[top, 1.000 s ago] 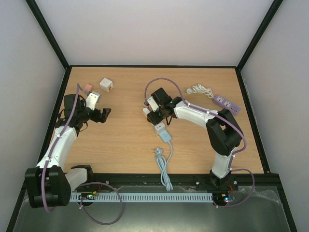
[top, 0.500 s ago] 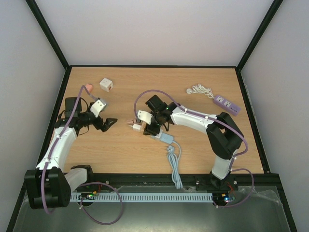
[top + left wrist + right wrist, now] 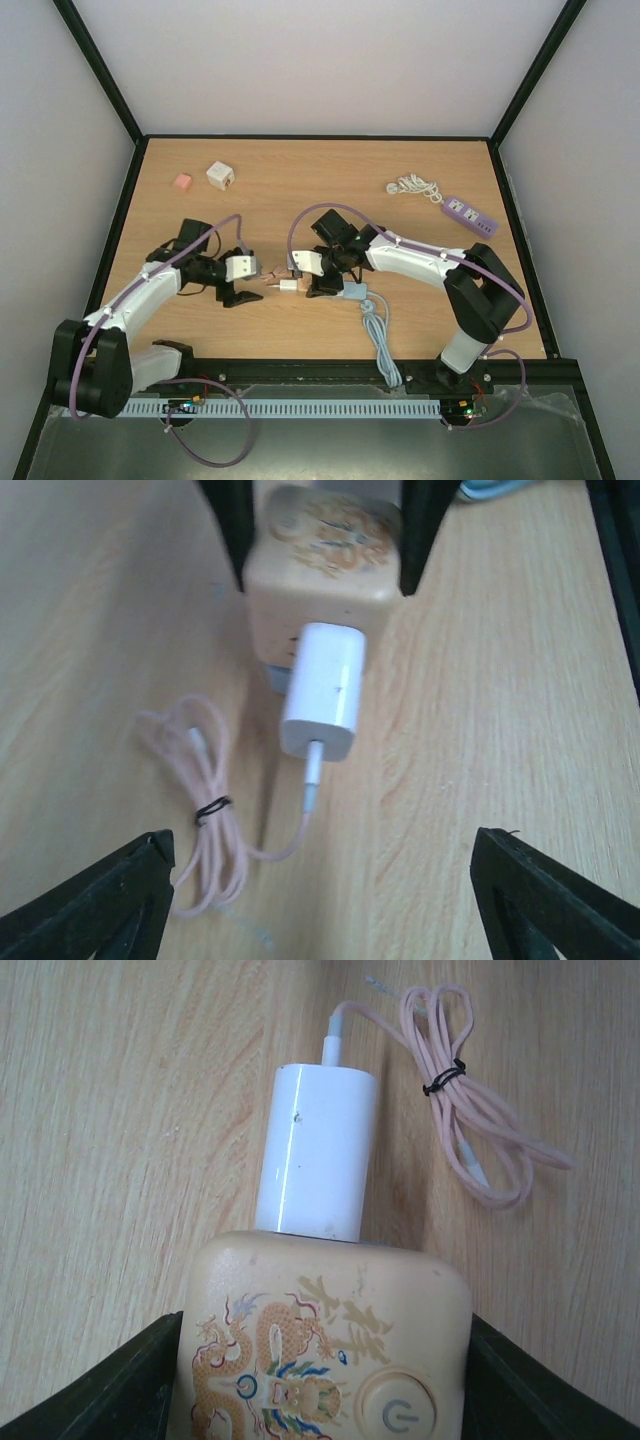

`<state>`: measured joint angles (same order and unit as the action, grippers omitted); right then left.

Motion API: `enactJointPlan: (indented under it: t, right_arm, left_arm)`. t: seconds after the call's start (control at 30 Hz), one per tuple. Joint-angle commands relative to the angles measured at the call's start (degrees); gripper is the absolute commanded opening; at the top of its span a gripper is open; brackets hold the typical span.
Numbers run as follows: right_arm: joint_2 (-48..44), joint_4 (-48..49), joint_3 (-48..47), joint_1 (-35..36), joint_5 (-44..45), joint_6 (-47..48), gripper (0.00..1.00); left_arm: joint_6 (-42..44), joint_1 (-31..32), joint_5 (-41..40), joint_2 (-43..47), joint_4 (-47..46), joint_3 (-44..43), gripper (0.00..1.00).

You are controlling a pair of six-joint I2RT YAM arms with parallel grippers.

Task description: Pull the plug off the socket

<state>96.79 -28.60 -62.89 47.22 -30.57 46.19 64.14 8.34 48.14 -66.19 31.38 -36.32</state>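
- The right gripper [image 3: 322, 1340] was clamped on the cream socket [image 3: 325, 550], a rounded cube with a dragon print and a power button; one black finger pressed on each of its sides.
- The socket sat near the middle of the wooden table [image 3: 300, 200], a little toward the near edge, between the two arms.
- The white plug [image 3: 323, 688] was seated in the socket's face, the face turned toward the left arm.
- The plug's long axis ran left to right across the table. Its free end pointed straight at the left gripper [image 3: 320, 838], and its other end was buried in the socket.
- From the left wrist camera the plug appeared to hang just clear of the wood, with a shadow under it.
- A thin pink cable [image 3: 480, 1120] left the plug's free end and lay on the table in a loose bundle, tied with a small black band.
- The left gripper's jaws stood wide open, one finger on each side of the plug's line. It was near the plug's free end, touching neither plug nor cable.
- A pale blue cord [image 3: 376, 335] trailed from beside the right gripper toward the near edge.
- Well apart at the back lay a purple power strip [image 3: 468, 213], a coiled white cable [image 3: 415, 186], a white cube adapter [image 3: 221, 176] and a small pink block [image 3: 181, 182].
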Motion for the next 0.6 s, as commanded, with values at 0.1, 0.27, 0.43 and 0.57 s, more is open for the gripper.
enactJointPlan:
  t: [0.1,0.27,0.43,0.57]
  right_arm:
    - [1.1,-10.2,7.7,0.2,3.2,1.8,0.61]
    - [-2.1,-5.5,9.7,0.1,2.1,-0.9,0.80]
    - [-3.6,-2.4,9.8,-0.5,1.0,-3.2,0.81]
    - [-4.4,-1.0,9.1,-0.6,-1.0,-4.6,0.82]
  left_arm:
    - [-2.0,9.4,-6.2,-4.1,-12.3,2.8,0.75]
    - [-4.9,13.4,-7.5,-6.5,-17.1,3.5,0.71]
    - [-6.2,15.9,-8.6,-7.7,-19.0,4.0,0.69]
    - [-6.6,16.7,-8.9,-7.4,-19.1,4.6,0.69]
